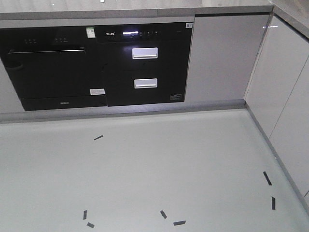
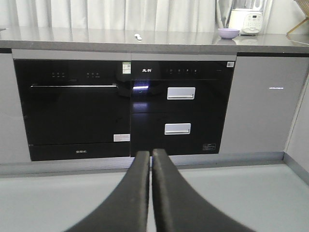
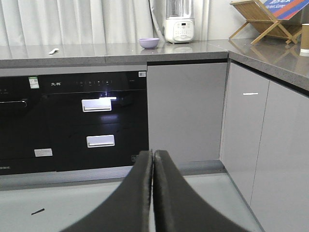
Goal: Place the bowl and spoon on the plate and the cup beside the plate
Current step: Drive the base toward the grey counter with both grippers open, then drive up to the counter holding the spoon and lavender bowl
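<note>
Left gripper (image 2: 150, 152): fingers pressed together, holding nothing, touching nothing. Right gripper (image 3: 153, 152): likewise, tips meeting with nothing between them.

Purple bowl (image 3: 148, 43) stands on the grey countertop (image 3: 120, 50) just left of the white blender (image 3: 179, 21); its inside is not visible. White spoon (image 3: 53, 50) lies flat well left of the blender, apart from the bowl.

Paper cup (image 3: 304, 44) is far right of the blender and shows in the right wrist view only.

Front view: black oven (image 1: 53, 72), tape marks (image 1: 98, 137) on the floor.

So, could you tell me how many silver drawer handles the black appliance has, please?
2: the upper handle below the lit display, the lower handle directly beneath it. None appears hidden.
</note>
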Controlling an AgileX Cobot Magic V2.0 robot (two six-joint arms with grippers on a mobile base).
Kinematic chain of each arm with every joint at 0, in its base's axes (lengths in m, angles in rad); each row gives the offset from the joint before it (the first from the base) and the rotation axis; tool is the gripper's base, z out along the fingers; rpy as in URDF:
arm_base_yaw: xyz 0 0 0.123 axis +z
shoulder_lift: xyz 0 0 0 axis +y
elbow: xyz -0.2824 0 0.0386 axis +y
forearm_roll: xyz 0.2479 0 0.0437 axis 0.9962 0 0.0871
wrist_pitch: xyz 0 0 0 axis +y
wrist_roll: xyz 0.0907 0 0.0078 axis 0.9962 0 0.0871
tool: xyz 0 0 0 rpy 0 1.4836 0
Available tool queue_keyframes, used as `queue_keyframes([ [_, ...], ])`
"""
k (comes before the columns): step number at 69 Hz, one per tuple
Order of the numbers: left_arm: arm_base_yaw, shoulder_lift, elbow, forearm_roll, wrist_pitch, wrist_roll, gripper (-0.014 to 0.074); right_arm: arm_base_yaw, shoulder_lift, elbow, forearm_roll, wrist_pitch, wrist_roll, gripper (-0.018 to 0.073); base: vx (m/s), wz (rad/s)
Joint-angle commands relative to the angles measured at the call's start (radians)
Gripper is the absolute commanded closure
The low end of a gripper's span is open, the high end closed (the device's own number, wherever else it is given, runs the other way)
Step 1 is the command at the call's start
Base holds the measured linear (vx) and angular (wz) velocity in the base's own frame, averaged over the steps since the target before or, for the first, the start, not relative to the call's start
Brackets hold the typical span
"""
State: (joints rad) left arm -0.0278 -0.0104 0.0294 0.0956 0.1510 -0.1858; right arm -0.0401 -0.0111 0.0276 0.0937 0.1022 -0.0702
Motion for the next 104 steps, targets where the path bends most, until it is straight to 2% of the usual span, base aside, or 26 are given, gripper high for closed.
queue_keyframes([
  [1, -0.002, -0.007, -0.026, 0.0, -0.074, -0.006, 0.0603, -0.005, -0.014, 0.004, -0.003, -0.078, -0.01, 0.0564, 0.14, -0.09],
  [104, -0.002, -0.007, -0.026, 0.0, -0.074, -0.006, 0.0603, -0.005, -0.014, 0.004, -0.003, -0.078, -0.01, 0.0564, 0.21, 0.04],
])
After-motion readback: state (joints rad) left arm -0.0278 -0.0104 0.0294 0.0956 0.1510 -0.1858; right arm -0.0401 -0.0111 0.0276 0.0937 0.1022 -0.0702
